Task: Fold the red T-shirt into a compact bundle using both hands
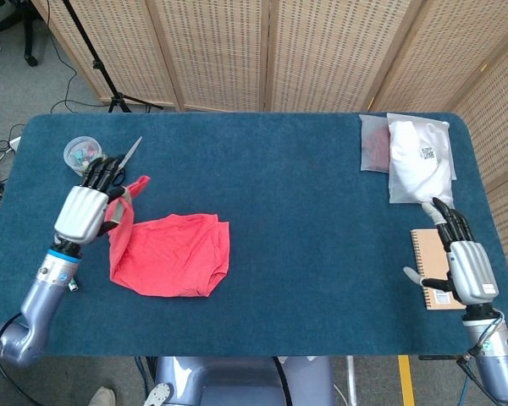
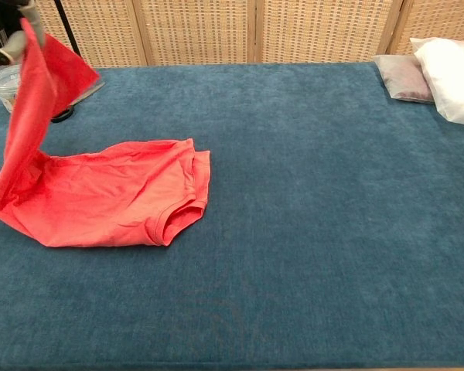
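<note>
The red T-shirt (image 1: 176,254) lies left of centre on the blue table (image 1: 305,194), its right part flat and doubled over. My left hand (image 1: 88,208) grips the shirt's left end and holds it up above the table. In the chest view the lifted end (image 2: 40,93) rises as a tall flap from the flat part (image 2: 124,199), and only the fingertips (image 2: 17,40) of that hand show at the top left corner. My right hand (image 1: 463,264) hovers at the table's right edge with fingers spread, holding nothing, far from the shirt.
A clear jar (image 1: 79,153) of small items and scissors (image 1: 125,157) sit just behind my left hand. Two plastic bags (image 1: 418,157) (image 1: 374,144) lie at the far right corner. A spiral notebook (image 1: 429,269) lies under my right hand.
</note>
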Motion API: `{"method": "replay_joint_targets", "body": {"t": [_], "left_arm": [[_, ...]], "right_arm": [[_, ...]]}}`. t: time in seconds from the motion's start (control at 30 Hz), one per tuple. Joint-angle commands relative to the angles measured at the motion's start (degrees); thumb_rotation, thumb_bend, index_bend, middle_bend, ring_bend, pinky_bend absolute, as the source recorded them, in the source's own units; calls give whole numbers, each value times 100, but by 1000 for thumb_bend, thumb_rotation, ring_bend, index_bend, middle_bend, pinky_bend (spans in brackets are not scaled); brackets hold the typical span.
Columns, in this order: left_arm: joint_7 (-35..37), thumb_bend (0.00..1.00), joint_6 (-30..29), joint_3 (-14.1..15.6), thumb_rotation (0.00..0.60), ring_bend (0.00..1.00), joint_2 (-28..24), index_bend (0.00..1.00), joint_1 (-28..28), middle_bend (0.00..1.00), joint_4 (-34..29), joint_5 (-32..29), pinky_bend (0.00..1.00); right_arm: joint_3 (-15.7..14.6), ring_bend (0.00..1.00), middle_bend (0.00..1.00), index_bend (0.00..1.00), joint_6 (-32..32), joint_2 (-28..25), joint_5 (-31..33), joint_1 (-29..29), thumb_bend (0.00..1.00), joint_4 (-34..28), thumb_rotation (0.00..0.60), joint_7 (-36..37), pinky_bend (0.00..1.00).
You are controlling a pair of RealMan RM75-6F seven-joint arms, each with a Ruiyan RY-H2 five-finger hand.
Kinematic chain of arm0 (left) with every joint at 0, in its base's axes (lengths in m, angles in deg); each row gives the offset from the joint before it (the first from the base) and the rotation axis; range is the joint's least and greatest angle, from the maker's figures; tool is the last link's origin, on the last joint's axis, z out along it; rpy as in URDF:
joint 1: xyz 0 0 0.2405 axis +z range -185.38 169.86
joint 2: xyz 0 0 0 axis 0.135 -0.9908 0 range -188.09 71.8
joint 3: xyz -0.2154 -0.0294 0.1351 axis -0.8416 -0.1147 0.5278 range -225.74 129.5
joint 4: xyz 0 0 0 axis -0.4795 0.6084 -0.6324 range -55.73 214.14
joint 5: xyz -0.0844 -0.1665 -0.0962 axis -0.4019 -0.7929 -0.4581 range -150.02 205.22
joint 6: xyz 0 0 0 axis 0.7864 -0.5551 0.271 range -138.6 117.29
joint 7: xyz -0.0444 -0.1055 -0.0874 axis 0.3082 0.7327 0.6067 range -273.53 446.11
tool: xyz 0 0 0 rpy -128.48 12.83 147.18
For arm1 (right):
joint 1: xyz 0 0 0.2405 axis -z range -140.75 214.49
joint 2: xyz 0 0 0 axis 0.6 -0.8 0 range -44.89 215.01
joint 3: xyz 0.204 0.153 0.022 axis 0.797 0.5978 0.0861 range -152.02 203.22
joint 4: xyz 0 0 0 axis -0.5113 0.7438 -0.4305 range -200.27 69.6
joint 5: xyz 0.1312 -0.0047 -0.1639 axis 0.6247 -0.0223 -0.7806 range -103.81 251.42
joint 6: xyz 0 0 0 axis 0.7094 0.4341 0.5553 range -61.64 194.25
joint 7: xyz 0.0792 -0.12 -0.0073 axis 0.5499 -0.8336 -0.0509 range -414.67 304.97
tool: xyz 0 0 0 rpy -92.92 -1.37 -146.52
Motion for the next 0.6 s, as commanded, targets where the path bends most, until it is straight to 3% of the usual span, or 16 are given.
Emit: {"method": "replay_joint_targets", "body": {"t": [0.03, 0.3, 0.6], "left_arm": [[-625, 594, 249, 212, 600, 0, 223, 731, -345, 0, -452, 451, 0], [-1456, 592, 387, 859, 600, 0, 649, 731, -468, 0, -601, 1212, 0], [-2027, 592, 561, 1080, 600, 0, 1327, 731, -416, 0, -305, 1166, 0]], "right_arm": [[13, 0, 0, 0, 0, -34, 17, 11, 0, -4, 600, 73, 0], [21, 0, 0, 0, 25, -60, 27, 10, 0, -8, 600, 121, 0], [4, 0, 0, 0, 35, -55, -3, 11, 0, -21, 600, 102, 0]]}}
